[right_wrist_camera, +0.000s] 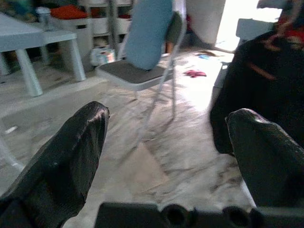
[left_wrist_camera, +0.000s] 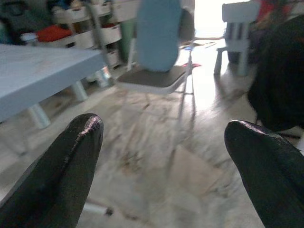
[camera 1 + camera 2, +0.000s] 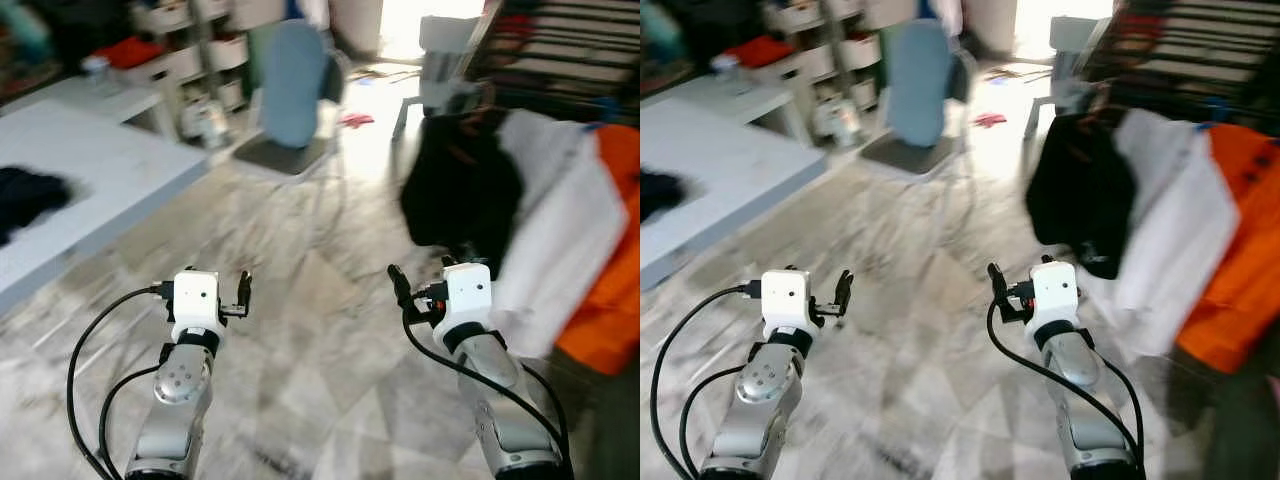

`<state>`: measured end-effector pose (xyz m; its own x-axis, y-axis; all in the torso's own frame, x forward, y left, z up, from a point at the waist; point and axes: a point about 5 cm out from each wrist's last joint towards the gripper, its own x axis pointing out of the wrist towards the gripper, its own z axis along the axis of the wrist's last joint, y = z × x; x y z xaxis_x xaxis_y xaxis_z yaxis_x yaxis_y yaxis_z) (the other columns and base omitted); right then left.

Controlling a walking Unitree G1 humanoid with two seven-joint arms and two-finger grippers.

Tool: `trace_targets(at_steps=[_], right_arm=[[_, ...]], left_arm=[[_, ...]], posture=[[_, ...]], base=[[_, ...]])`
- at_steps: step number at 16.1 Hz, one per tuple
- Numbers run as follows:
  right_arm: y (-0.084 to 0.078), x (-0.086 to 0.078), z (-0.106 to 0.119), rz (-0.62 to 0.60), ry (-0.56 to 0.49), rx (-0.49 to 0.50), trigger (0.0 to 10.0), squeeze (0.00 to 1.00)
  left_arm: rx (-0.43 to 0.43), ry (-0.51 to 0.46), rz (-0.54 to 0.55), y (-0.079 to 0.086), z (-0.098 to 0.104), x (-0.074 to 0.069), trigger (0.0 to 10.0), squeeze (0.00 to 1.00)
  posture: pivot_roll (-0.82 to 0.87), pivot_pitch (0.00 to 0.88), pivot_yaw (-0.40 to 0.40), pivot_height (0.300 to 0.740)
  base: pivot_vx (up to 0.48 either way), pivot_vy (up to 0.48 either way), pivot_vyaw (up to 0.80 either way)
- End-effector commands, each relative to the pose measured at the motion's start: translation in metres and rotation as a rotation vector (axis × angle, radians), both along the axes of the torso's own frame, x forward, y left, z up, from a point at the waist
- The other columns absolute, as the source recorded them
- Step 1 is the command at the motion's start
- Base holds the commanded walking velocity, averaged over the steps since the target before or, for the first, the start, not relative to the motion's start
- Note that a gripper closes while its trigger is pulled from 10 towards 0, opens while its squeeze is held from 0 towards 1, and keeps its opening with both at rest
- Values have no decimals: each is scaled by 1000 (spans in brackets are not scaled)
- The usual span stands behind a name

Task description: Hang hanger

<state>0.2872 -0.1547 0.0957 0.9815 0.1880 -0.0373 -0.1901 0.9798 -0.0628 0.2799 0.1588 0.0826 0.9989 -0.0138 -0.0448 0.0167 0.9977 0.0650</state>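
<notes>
Hovering over blurred floor, left gripper and right gripper gape wide, apparently empty.

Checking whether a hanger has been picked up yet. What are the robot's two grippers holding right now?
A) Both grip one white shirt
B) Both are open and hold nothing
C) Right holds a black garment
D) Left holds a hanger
B: the left gripper and right gripper each show spread black fingers with only bare marble floor between them.
</notes>
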Motion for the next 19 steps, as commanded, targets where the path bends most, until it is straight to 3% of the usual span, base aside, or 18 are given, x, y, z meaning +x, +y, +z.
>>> trace_targets(at_steps=[1, 8, 11, 16, 19], right_arm=[[-1, 1, 1, -8, 3, -2, 10000, 0], [0, 1, 0, -11, 7, -17, 10000, 0], [0, 0, 1, -12, 2, -10, 10000, 0], [1, 0, 0, -23, 3, -9, 10000, 0], [1, 1, 0, -29, 3, -12, 10000, 0]], left_arm=[[2, -4, -9, 1, 2, 1, 10000, 0], [-8, -3, -25, -1, 2, 2, 10000, 0], [-16, -9, -36, -2, 4, 3, 10000, 0], [-29, 1, -67, -5, 4, 4, 10000, 0], [-51, -1, -98, -8, 6, 6, 10000, 0]], posture=[[-123, 0, 36, 740], [-129, 0, 40, 740], [-132, 0, 46, 740], [-131, 0, 53, 740], [-129, 0, 54, 740]], base=[[322, 0, 0], [388, 0, 0], [432, 0, -688], [423, 0, 0], [423, 0, -800]])
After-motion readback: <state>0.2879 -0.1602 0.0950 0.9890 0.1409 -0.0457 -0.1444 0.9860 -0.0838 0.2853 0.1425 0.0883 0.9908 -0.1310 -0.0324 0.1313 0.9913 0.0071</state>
